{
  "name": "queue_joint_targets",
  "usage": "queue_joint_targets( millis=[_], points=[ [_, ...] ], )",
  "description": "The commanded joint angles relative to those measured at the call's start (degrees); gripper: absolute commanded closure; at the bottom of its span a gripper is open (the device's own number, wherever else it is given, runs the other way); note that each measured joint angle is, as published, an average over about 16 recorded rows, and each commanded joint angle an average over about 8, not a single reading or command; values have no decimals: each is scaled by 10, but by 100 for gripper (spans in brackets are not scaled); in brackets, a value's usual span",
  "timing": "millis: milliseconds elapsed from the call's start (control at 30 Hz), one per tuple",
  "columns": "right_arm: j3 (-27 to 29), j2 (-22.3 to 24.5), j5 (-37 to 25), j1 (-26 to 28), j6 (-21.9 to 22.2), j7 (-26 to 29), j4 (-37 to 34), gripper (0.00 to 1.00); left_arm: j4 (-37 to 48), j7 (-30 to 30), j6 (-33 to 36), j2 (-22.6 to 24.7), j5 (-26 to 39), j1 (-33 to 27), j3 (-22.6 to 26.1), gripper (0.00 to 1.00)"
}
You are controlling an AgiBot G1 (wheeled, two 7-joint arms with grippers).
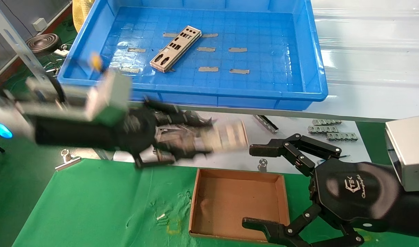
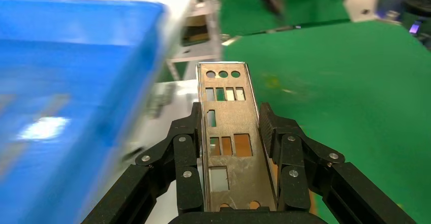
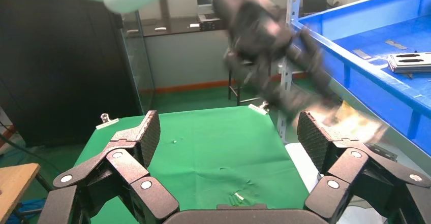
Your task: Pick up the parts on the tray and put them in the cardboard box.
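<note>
Green mat, cardboard box (image 1: 237, 202) at 6 o'clock: your left gripper (image 2: 238, 132) is clamping 1 plate (image 2: 231, 137) edgewise; it's maybe slipping mid-swing. Right gripper (image 1: 264, 187) idling wide.

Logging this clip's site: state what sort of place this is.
Probably a workshop or factory test bench: a blue tray holding a punched metal part, the left pincer carrying another toward a cardboard box on a green mat, with shelving framing nearby.

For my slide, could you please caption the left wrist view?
Left gripper clamps a punched metal plate between its pads, beside the blue tray, above green matting.
</note>
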Motion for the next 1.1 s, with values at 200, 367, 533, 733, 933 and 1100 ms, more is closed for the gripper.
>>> queue_joint_targets(
  millis=[200, 367, 533, 733, 933, 1100],
  points=[
    [0, 0, 0, 0, 0, 0, 0, 0, -22, 76, -60, 39, 19, 71, 24, 100],
    [0, 0, 0, 0, 0, 0, 0, 0, 3, 114, -113, 89, 53, 99, 42, 100],
    [0, 0, 0, 0, 0, 0, 0, 0, 46, 148, -154, 137, 78, 116, 56, 100],
    [0, 0, 0, 0, 0, 0, 0, 0, 102, 203, -188, 181, 104, 122, 72, 100],
    [0, 0, 0, 0, 0, 0, 0, 0, 142, 245, -208, 198, 108, 120, 84, 59],
    [0, 0, 0, 0, 0, 0, 0, 0, 162, 266, -217, 200, 96, 117, 94, 2]
  ],
)
